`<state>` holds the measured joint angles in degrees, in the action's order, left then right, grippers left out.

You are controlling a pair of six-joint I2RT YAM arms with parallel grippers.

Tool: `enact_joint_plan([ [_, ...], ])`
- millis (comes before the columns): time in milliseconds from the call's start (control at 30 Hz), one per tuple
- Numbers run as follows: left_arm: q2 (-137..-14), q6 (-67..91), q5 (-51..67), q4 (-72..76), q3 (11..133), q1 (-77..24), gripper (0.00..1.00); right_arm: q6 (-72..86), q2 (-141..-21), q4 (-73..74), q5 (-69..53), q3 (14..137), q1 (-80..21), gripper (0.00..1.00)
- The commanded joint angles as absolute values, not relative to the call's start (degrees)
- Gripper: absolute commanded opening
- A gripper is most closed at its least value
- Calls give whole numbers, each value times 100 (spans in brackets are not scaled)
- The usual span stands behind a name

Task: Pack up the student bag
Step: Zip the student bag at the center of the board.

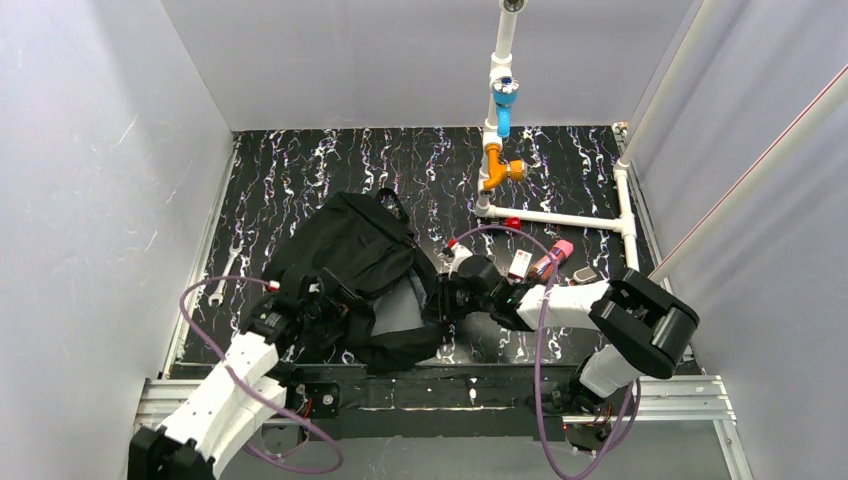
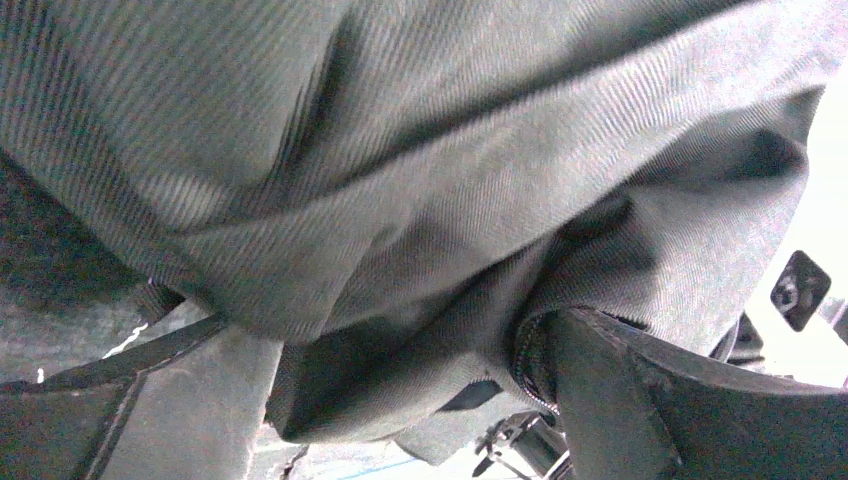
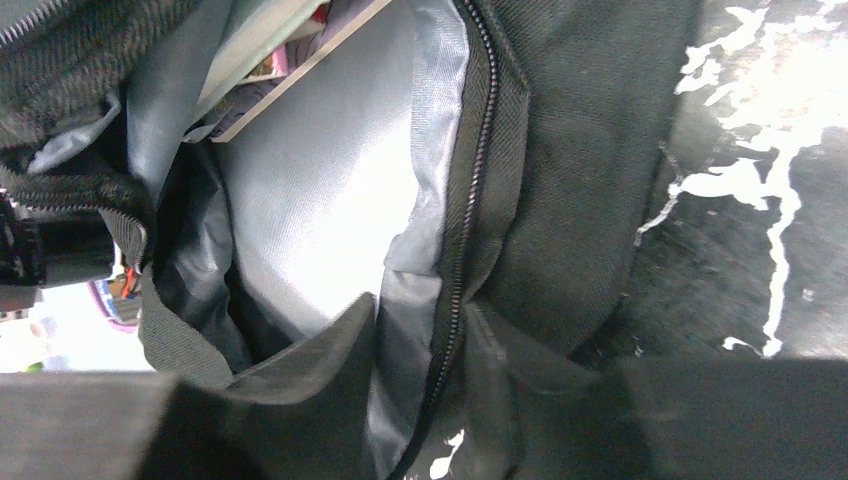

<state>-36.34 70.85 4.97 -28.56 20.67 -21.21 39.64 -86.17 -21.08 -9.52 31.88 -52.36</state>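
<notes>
Student bag [image 1: 350, 250]: lies unzipped on the desk [image 1: 290, 170], left of the white pipe frame [image 1: 560, 217] and nearer the arms. Left hand [image 2: 380, 350]: released, fingers spread wide, black fabric bulging between them. Right hand [image 3: 420, 320]: fingers astride the bag's zip rim; whether clenched, cannot tell. Wrench [image 1: 228, 270]: far left of the frame.

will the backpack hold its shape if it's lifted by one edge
Probably not: the student bag lies slumped and creased, so it should sag. It folds loosely in the left wrist view; a push would likely bunch it.
</notes>
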Motion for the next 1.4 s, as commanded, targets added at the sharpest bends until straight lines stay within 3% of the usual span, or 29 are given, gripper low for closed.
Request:
enact_joint_plan([
  [0,-4844,5947,-438,-2478,2598,-1745,95,4610,-8964,-3227,-593,3082,-6054,27],
  [67,-5357,5121,-580,-2482,3101,-1484,97,4792,-9208,-3473,-303,3212,-6547,20],
  [167,-5980,4018,-553,-2831,3997,-1044,98,4937,-9599,-3802,-295,3511,-6901,20],
  [333,-6083,2936,-786,-3569,4920,-801,98,4449,-9543,-2735,-31,3951,-6890,51],
  [467,-5524,2556,60,-4179,5069,-800,98,3476,-9050,-1088,616,4243,-6769,74],
  [533,-5227,2493,370,-4609,5163,-800,98,2895,-8670,-411,934,4300,-6706,81],
  [633,-4560,2543,1057,-4924,5128,-800,98,2179,-7914,149,1217,4183,-6452,84],
  [800,-4049,2709,3493,-4229,4899,-848,93,1859,-6987,-543,274,3643,-5270,82],
  [900,-4196,3097,4517,-3469,4718,-861,85,1907,-6932,-1232,218,3537,-5112,73],
  [1000,-4310,3281,4321,-3177,4701,-861,87,2002,-7441,-1656,97,3739,-5054,66],
  [1133,-5232,3405,4684,-2856,4833,-921,84,2232,-8155,-1570,214,4185,-5018,41],
  [1233,-5873,3255,4349,-2747,5022,-1601,82,2403,-8421,-1577,54,4354,-4975,41],
  [1367,-6453,2648,2140,-2926,5306,-3162,84,2747,-8379,-1519,171,4324,-4975,41],
])
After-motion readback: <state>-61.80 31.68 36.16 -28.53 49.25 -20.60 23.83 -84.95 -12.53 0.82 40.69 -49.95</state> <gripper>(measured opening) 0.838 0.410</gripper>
